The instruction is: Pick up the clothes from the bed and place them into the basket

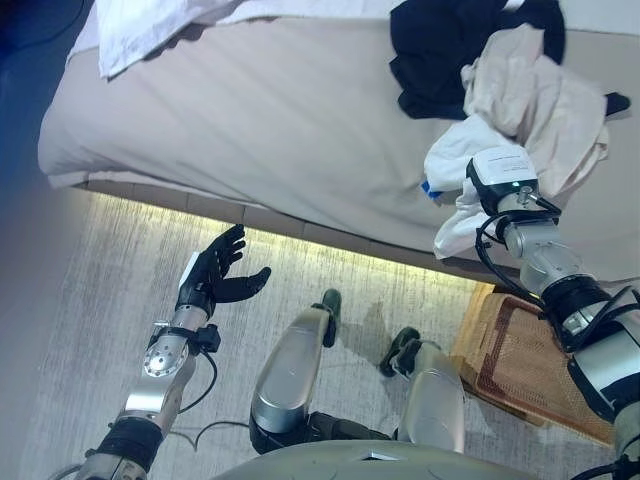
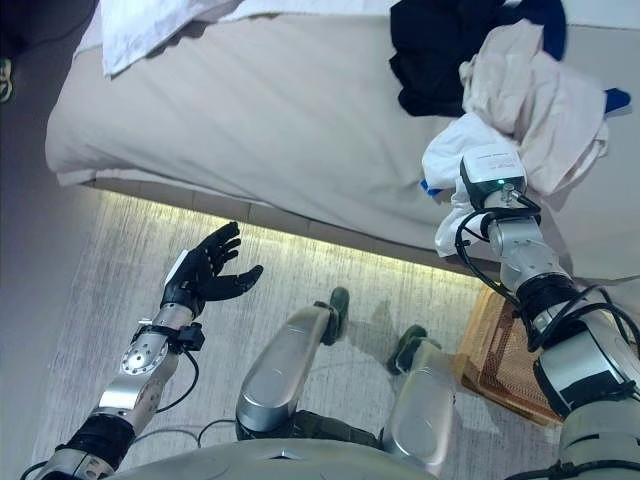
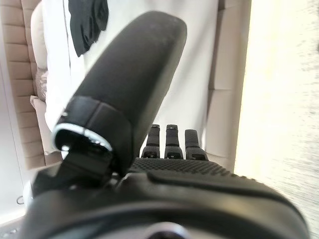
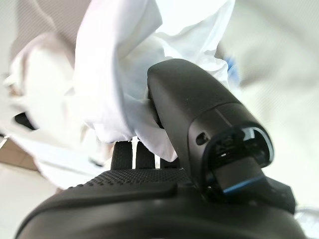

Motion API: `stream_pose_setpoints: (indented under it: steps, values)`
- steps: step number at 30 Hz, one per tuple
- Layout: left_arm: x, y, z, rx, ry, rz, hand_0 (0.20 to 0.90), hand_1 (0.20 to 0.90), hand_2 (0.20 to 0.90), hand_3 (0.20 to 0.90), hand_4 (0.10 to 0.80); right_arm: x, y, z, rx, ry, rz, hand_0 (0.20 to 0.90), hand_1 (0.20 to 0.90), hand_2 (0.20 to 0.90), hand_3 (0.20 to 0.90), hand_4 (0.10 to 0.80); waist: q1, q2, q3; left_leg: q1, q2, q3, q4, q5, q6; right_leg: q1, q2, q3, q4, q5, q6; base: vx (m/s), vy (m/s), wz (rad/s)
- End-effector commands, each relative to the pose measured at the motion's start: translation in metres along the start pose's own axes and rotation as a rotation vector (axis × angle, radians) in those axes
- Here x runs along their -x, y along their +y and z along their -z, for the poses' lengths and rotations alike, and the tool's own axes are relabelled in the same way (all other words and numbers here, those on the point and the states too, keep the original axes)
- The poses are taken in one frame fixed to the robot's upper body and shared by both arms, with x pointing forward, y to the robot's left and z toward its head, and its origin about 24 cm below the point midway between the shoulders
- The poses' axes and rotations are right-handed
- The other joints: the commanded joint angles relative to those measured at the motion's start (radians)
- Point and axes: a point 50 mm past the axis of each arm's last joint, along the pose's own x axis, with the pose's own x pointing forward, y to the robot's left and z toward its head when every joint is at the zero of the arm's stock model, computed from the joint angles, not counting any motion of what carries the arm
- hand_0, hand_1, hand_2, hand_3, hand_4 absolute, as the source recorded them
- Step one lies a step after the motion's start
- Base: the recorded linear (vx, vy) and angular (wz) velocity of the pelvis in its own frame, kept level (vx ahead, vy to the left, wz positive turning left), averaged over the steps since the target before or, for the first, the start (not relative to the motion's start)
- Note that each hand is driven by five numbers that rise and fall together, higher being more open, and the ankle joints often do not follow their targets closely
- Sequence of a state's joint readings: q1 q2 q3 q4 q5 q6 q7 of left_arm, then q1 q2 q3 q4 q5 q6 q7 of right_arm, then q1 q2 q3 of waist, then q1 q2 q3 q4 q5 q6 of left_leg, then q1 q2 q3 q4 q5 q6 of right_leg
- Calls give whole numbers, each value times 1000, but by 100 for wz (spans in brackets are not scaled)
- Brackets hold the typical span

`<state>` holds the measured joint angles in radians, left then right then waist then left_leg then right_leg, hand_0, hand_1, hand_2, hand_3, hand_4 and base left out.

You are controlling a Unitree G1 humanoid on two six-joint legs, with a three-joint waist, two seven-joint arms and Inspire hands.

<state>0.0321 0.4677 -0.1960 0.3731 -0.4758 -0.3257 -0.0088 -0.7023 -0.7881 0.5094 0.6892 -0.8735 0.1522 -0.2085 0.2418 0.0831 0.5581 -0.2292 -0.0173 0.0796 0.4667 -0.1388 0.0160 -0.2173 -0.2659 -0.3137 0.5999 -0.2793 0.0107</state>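
Observation:
A white garment [image 1: 455, 150] hangs over the bed's [image 1: 270, 120] near edge at the right. My right hand [image 4: 199, 114] is in it, with the thumb pinching the white cloth [image 4: 119, 74] against the fingers. A beige garment [image 1: 540, 100] lies crumpled just behind it, and a black garment [image 1: 450, 50] lies farther back. The wicker basket [image 1: 520, 360] stands on the floor below my right arm. My left hand [image 1: 215, 272] is open and empty over the floor, in front of the bed.
A white pillow or sheet [image 1: 140, 30] lies at the bed's far left corner. A lit strip runs along the floor under the bed's edge [image 1: 200, 215]. The floor is pale grey carpet [image 1: 90, 300].

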Motion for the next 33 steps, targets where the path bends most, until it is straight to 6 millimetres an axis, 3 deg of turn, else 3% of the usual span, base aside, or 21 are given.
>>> stream_pose_setpoints:
  steps: [1,7,11,19,23,33]
  values:
    - [12,13,2,-11,-21,-50,900,900,900,900,800,-2,-23,21,-10,61,98,300,300,300,200,100,-8,-44,-178,-8,32,-60,-20,22,-48,79,25,-57,-104,82,-16,135,-16,-9]
    - [14,15,9,-24,25,-60,900,900,900,900,800,6,-8,19,-136,74,56,300,300,300,200,100,-22,-54,-221,63,40,-53,-63,7,-50,155,36,-54,-168,91,-8,105,-13,-4]
    - [17,17,15,-34,61,-76,900,900,900,900,800,9,-9,5,-360,17,64,300,300,300,200,100,-35,-62,-251,125,49,-43,-132,13,-55,202,46,-44,-234,109,11,78,-4,-2]
    - [17,28,25,-49,124,-161,900,900,900,900,800,14,-72,-17,-884,-190,266,300,300,300,200,100,-89,-91,-333,214,66,-19,-278,55,-63,257,84,-11,-369,157,46,55,-30,-9]
    - [15,31,27,-65,123,-171,900,900,900,900,800,21,-99,-7,-926,-221,407,300,300,300,200,100,-120,-102,-369,249,74,7,-329,61,-63,275,101,11,-416,174,59,34,-31,-16]
    - [11,33,32,-108,137,-180,900,900,900,900,800,46,-139,50,-1003,-150,615,300,300,300,200,100,-218,-123,-435,332,97,87,-453,79,-72,304,129,72,-546,232,88,24,-29,-24]
